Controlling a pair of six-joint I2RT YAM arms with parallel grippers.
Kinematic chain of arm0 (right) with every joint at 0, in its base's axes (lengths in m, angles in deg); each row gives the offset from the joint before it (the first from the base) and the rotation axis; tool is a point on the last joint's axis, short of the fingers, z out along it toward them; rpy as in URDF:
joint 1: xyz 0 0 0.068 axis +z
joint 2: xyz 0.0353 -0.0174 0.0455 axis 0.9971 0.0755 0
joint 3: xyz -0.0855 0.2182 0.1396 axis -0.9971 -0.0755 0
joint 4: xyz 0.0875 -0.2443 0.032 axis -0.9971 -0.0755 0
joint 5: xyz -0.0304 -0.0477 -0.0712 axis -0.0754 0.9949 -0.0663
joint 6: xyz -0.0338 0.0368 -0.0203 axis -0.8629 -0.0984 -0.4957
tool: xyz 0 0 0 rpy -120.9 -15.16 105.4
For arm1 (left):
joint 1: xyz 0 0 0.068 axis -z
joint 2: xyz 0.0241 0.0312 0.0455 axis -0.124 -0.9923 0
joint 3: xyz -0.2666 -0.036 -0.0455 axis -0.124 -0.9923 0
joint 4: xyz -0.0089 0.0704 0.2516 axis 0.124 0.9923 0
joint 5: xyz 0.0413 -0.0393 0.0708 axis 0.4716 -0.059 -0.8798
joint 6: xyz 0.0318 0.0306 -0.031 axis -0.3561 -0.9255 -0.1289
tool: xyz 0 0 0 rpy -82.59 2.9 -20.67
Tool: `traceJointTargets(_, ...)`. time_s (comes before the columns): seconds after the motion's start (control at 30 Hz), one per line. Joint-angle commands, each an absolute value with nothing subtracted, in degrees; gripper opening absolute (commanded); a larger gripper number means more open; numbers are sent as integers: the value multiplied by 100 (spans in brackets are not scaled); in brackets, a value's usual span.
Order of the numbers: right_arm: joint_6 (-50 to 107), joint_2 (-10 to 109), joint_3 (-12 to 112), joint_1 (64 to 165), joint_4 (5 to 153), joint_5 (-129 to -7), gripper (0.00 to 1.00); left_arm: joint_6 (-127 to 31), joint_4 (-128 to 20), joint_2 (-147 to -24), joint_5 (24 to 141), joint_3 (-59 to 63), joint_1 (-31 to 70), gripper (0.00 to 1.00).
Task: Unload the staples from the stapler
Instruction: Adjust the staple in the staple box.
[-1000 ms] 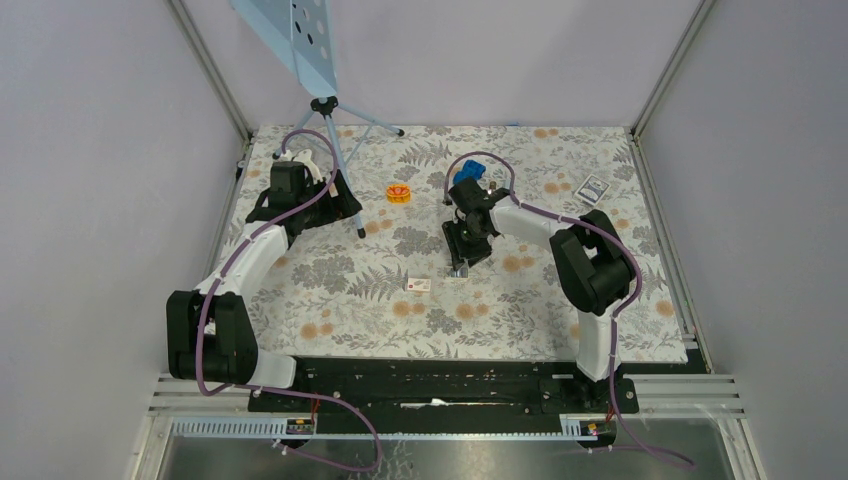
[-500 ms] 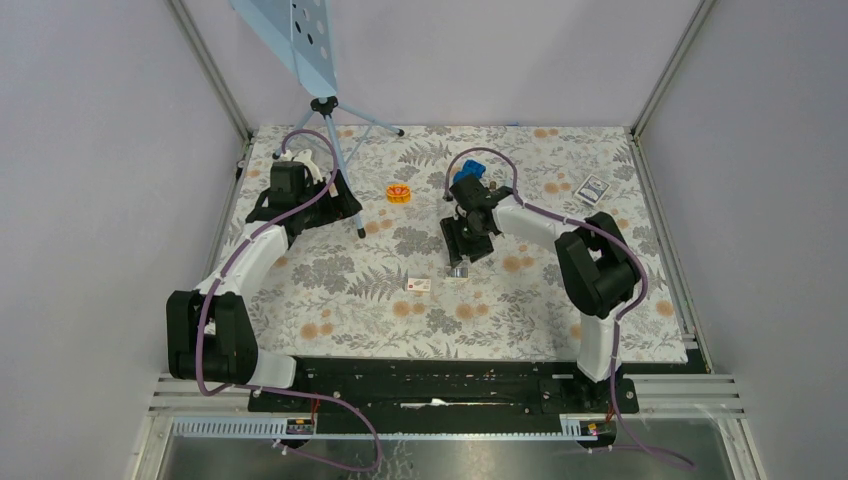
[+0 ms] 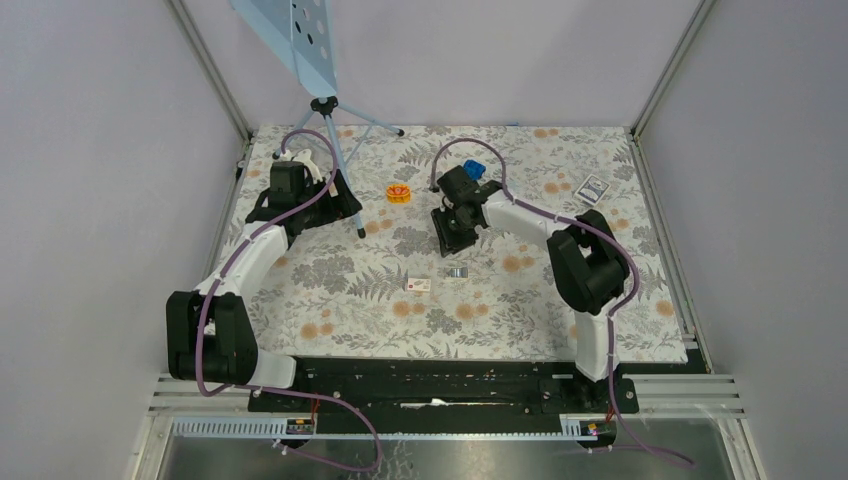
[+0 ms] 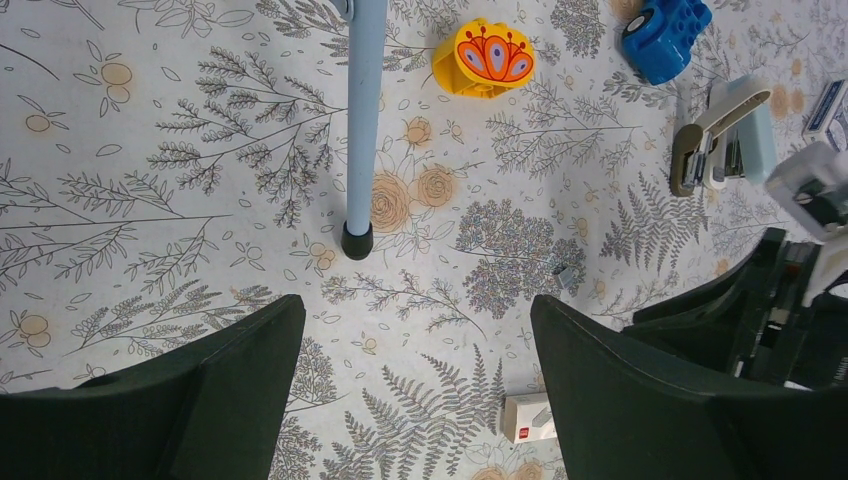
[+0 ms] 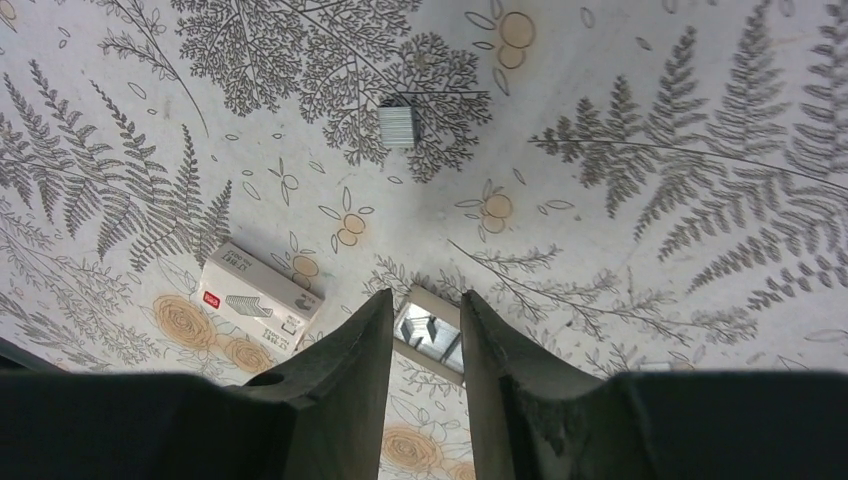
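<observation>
The staples [image 5: 398,125] are a tiny, short, silvery-grey strip. They lie flat on the flowery desk [image 3: 330,290], out of the stapler and apart from it. The stapler [image 4: 722,148] is pale blue-grey with metal parts. It lies open on the desk.

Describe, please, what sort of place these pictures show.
Probably a robot test booth: two robot arms bolted at the edge of a flower-patterned table, plain walls with metal posts around it, and a tripod holding a board.
</observation>
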State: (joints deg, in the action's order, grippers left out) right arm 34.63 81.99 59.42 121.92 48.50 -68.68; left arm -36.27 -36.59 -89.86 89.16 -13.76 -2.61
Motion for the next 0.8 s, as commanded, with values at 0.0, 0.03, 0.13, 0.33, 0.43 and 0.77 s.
traceJointTargets(0.0, 3397, 8507, 6232, 12344, 4836, -7066, 37, -3596, -3962, -8771, 9018, -1388, -264, 88)
traceJointTargets(0.03, 3383, 8586, 6269, 12364, 4835, -7093, 36, -3596, -3959, -8766, 9018, -1388, -264, 88)
traceJointTargets(0.13, 3344, 8742, 6337, 12411, 4817, -7149, 36, -3596, -3964, -8755, 9011, -1397, -264, 88)
traceJointTargets(0.33, 3240, 8839, 6345, 12489, 4678, -7202, 36, -3596, -3964, -8753, 9012, -1399, -264, 88)
traceJointTargets(0.43, 3156, 8807, 6265, 12512, 4616, -7302, 36, -3596, -3964, -8753, 9012, -1397, -264, 88)
traceJointTargets(0.77, 2934, 8531, 5919, 12592, 4493, -7560, 35, -3594, -3964, -8766, 9035, -1404, -265, 88)
